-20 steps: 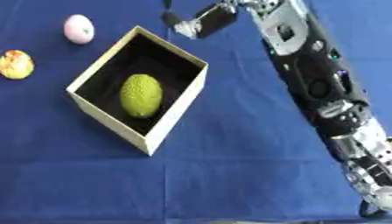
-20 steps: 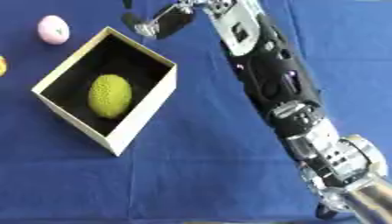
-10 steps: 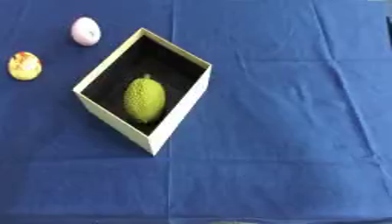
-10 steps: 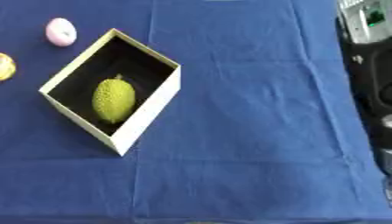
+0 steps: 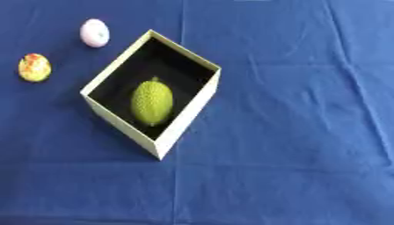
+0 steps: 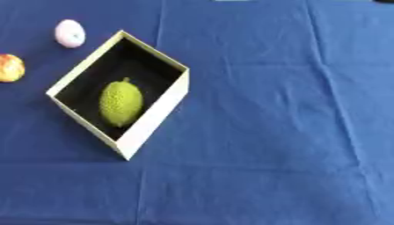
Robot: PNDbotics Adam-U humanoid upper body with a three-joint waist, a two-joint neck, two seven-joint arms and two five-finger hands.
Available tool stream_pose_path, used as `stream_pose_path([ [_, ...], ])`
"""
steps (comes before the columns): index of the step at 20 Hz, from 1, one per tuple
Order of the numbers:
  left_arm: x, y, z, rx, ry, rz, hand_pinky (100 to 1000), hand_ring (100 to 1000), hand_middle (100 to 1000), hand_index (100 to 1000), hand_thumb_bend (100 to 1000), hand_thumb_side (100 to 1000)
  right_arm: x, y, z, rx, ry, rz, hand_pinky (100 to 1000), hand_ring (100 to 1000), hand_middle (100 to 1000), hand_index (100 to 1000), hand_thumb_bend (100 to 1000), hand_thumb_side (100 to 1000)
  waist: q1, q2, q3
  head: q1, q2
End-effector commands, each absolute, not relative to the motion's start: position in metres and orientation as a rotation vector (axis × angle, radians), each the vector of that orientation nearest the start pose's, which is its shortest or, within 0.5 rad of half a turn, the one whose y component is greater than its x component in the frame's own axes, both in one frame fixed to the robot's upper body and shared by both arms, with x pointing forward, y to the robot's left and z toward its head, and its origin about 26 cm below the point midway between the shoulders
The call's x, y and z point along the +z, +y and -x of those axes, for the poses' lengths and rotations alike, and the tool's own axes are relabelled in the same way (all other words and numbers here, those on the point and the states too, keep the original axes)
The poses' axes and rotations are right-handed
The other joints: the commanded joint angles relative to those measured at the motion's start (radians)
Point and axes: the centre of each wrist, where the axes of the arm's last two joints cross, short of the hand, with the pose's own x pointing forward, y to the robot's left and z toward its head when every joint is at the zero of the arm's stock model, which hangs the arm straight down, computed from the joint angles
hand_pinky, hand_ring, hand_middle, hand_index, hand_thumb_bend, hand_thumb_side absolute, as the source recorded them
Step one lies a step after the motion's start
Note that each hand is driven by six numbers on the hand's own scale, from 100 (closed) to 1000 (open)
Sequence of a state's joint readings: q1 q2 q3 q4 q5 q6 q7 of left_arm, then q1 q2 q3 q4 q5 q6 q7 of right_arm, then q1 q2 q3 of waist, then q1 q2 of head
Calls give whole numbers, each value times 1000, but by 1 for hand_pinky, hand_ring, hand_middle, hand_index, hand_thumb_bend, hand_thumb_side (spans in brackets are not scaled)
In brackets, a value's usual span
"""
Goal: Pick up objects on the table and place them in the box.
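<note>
A cream-walled box [image 5: 189, 118] with a black inside sits turned like a diamond on the blue cloth, left of centre. Inside it lies a bumpy green oval fruit [image 5: 151, 102]. Outside the box, to its upper left, rests a small pinkish-white round fruit [image 5: 95, 33]. Further left lies a yellow and red round fruit [image 5: 34, 67]. Neither hand shows in either view.
The blue tablecloth [image 5: 292, 132] covers everything in view, with faint creases across the right half and the front. Nothing else lies on it.
The right arm, which stretched along the right side one second ago, has left both views. The pictures have shifted slightly, so the camera moved. The fruits and box stay put.
</note>
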State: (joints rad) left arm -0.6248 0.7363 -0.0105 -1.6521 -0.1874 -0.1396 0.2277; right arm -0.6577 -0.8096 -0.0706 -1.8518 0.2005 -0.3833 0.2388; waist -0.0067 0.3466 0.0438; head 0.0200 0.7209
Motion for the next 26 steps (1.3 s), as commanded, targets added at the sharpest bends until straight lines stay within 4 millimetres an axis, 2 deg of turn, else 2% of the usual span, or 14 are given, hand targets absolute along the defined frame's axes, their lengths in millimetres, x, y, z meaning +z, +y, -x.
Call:
stream_pose_path([
  [1,300,348,-365,-761,-2260,-1020,861,865,815,921,143,569,368,-328,-290,-1413,2811,-950,879,864,495,784,100,530,3,-15,-8,27,-11],
  [3,297,355,-370,-866,-2169,-1066,874,876,824,925,209,554,361,-331,-285,-1371,2859,-924,879,864,492,779,100,531,2,-12,-17,44,-16],
  [4,295,358,-374,-912,-2128,-1080,882,880,824,925,274,543,357,-332,-283,-1351,2884,-912,880,864,491,776,100,531,1,-10,-21,50,-20],
  [8,281,359,-388,-1074,-1989,-1093,898,891,827,929,365,543,339,-341,-278,-1266,2994,-869,882,863,485,770,100,529,1,-8,-23,60,-27],
  [12,263,355,-404,-1205,-1855,-1079,901,893,833,934,398,513,322,-355,-275,-1177,3087,-837,882,861,484,769,100,528,2,-12,-14,59,-28],
  [17,252,358,-421,-1315,-1757,-1060,906,900,844,940,409,463,303,-371,-269,-1056,3169,-784,882,858,482,768,100,527,0,-19,-2,47,-25],
  [22,249,373,-435,-1405,-1648,-1056,907,900,845,941,408,449,302,-375,-267,-932,3230,-715,882,858,482,768,100,527,-2,-21,1,42,-23],
  [23,250,380,-439,-1459,-1582,-1059,932,923,856,947,412,405,301,-376,-267,-920,3248,-698,883,855,474,762,100,526,-1,-21,3,39,-21],
  [26,252,401,-442,-1517,-1464,-1064,936,928,859,948,426,422,300,-379,-265,-920,3293,-668,883,854,471,761,100,526,3,-22,8,36,-19],
])
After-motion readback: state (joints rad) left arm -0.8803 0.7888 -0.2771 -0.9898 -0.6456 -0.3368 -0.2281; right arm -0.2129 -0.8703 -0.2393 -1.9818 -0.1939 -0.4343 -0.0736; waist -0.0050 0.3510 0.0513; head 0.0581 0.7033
